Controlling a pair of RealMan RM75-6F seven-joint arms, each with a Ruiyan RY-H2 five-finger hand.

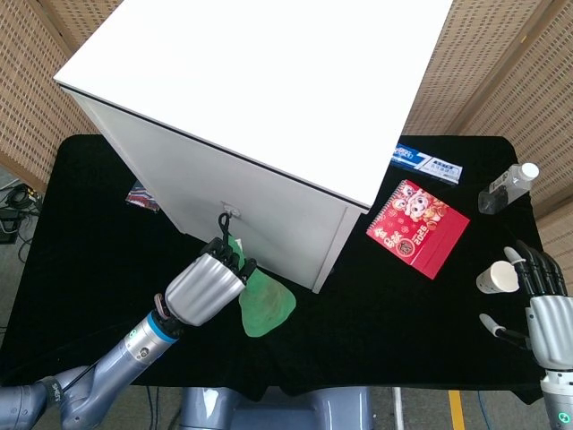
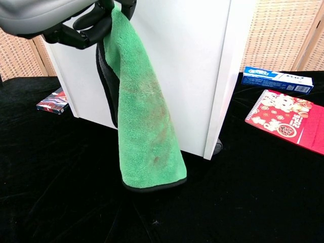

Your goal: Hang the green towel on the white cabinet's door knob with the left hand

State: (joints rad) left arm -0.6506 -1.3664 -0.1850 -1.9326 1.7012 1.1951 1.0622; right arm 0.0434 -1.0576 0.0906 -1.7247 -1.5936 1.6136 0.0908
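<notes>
You're working in a staged test area, not a lived-in room: a bench (image 1: 89, 260) draped in black cloth, closed in by woven screen panels (image 1: 501, 54). A bare white cabinet (image 1: 260, 107) stands on it among unrelated props: a toothpaste box (image 1: 427, 162), a red calendar (image 1: 417, 227), a small bottle (image 1: 508, 187) and a paper cup (image 1: 497, 279)

The red spiral-bound calendar (image 1: 417, 227), lying on the right side of the table, carries the gold number "2026". The blue and white toothpaste box (image 1: 427, 161) beyond it bears lettering too small to read. No other text is legible.
</notes>
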